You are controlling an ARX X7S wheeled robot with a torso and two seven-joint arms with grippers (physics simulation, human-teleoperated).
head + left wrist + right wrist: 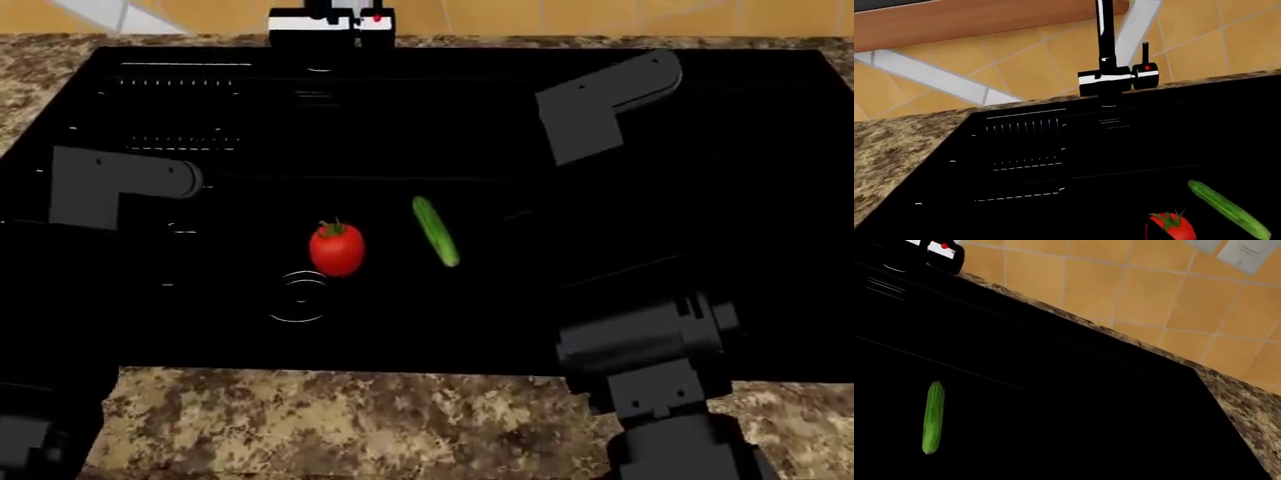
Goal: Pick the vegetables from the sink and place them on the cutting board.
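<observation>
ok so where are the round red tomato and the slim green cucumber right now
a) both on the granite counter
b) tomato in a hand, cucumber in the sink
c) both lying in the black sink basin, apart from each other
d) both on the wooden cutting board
c: the round red tomato and slim green cucumber lie side by side, not touching, on the floor of the black sink basin, with nothing gripping either.

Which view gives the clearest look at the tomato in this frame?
The head view: the whole tomato shows, green stem up, on the sink floor beside the cucumber, apart from it. The left wrist view catches it cut off at the picture's edge. The right wrist view shows only the cucumber.
</observation>
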